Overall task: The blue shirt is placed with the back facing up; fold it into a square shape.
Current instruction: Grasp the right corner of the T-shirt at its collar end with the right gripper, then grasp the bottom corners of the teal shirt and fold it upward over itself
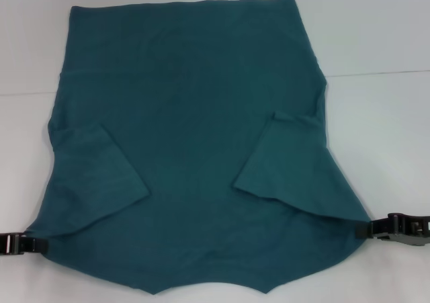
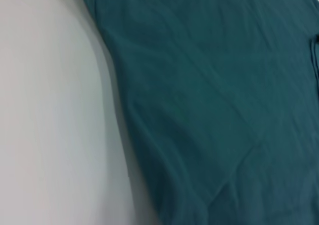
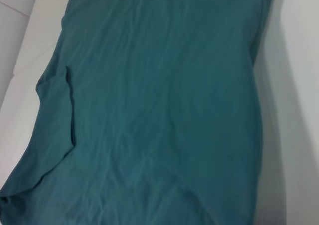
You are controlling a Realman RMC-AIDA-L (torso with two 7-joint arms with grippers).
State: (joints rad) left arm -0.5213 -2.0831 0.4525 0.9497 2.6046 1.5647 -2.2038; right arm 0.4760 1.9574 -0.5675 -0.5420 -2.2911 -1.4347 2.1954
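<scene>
The neck end of the blue shirt (image 1: 195,142) comes closest to me, its edge drawn into shallow points at the front of the white tabletop (image 1: 383,115). At the shirt's near left corner my left gripper (image 1: 27,244) has its jaws closed on the fabric; at the shirt's near right corner my right gripper (image 1: 376,228) is still closing its jaws on the cloth, and the neck end is pulled taut between the two. Farther up the shirt, both sleeves lie folded inward over its plain body, one on each side. Beyond them the shirt narrows and runs flat to its far edge near the back of the tabletop. No lettering shows on the upward face, only plain teal.
</scene>
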